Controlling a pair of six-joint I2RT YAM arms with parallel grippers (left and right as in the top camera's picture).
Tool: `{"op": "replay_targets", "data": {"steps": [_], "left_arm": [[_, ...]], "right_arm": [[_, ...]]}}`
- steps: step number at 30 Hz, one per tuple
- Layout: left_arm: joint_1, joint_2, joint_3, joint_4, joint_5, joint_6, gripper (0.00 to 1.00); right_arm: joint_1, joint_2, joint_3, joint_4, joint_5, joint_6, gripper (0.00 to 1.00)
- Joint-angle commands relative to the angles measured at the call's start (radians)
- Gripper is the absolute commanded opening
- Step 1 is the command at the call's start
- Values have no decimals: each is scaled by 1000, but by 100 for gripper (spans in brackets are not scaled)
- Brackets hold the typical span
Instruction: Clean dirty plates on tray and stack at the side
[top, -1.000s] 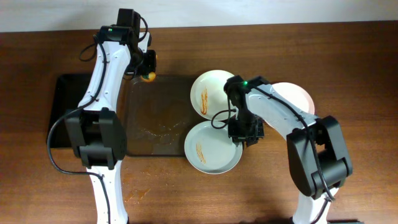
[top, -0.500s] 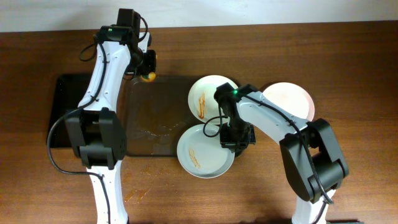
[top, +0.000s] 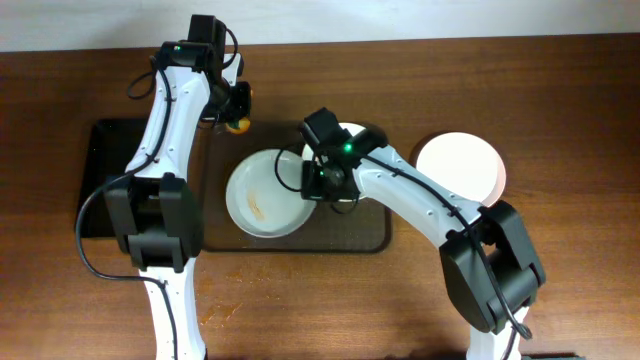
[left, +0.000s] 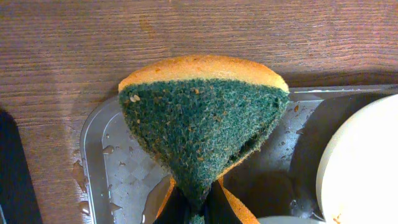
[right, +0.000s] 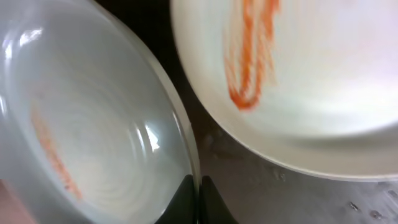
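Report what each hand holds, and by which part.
Left hand pinches the green-and-orange sponge at its folded, narrow lower end. Right hand grips the pale blue-green plate by its rim.

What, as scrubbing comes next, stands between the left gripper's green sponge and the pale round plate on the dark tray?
Nothing visible: only bare dark tray lies between the green sponge and the pale round plate, whose rim the right gripper grips.

Overhead view; clock positions are read from the centre of the tray. One plate lies in it at 9 o'clock and a second plate at 1 o'clock, rims just beside each other. A third plate rests on the table at 3 o'clock. The sponge is over the 11 o'clock corner. A smaller tray lies beyond 9 o'clock.
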Motion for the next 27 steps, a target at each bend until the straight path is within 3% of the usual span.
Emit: {"op": "replay_targets", "data": {"steps": [1,9,12,14,21,24,27], "left_arm": [[3,3,2,-2,-7,19,1],[3,3,3,-8,-7,19,1],[3,3,3,-8,-7,19,1],[3,3,3,-8,-7,19,1],[3,3,3,-39,-7,18,1],[3,3,3,-39,-7,15,1],[3,3,3,-41,-7,15,1]], "right_arm": [[34,44,15,33,47,64,4],[70,60,15,45,51,78,7],[73,60,15,48,58,78,42],[72,60,15,54,57,78,47],[40,127,43,42,-27,74,46],[26,187,97,14,-79,50,39],[30,216,155,5,-72,29,25]]}}
